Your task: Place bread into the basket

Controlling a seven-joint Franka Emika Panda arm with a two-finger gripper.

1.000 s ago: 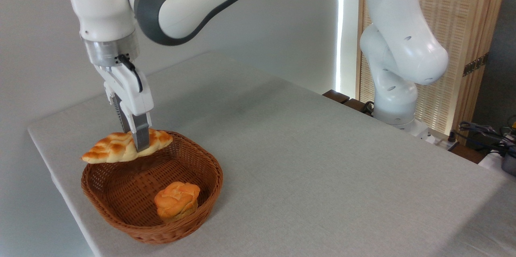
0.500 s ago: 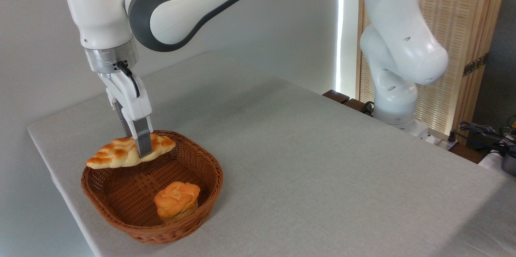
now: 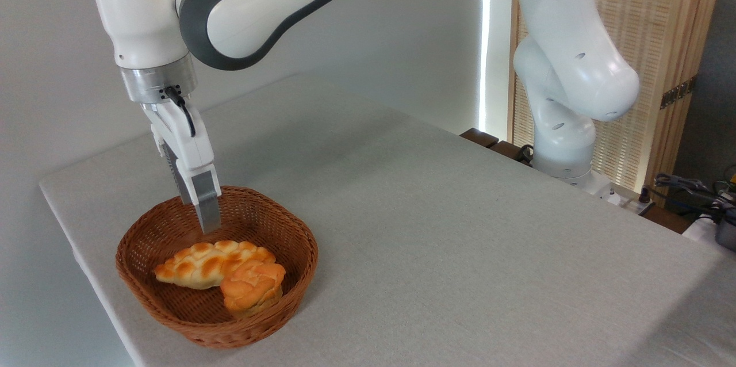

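The braided bread (image 3: pixel 198 263) lies flat on the floor of the round wicker basket (image 3: pixel 261 327), near the table's left front corner. Its right end touches a small round orange bun (image 3: pixel 253 287) in the same basket. My gripper (image 3: pixel 199 215) hangs over the basket's back part, a little above the loaf and clear of it. It is seen edge-on, one finger (image 3: pixel 208 206) in front of the other. It is open and holds nothing.
The table's left edge (image 3: pixel 75 240) runs close beside the basket. The arm's white base (image 3: pixel 566 148) stands at the back right of the table. Cables and devices (image 3: pixel 698 194) lie off the right edge, in front of a wooden slatted screen (image 3: pixel 644 39).
The bread has left the gripper and dropped from above the back left rim onto the basket floor beside the bun. The gripper stays at about the same place, now holding nothing.
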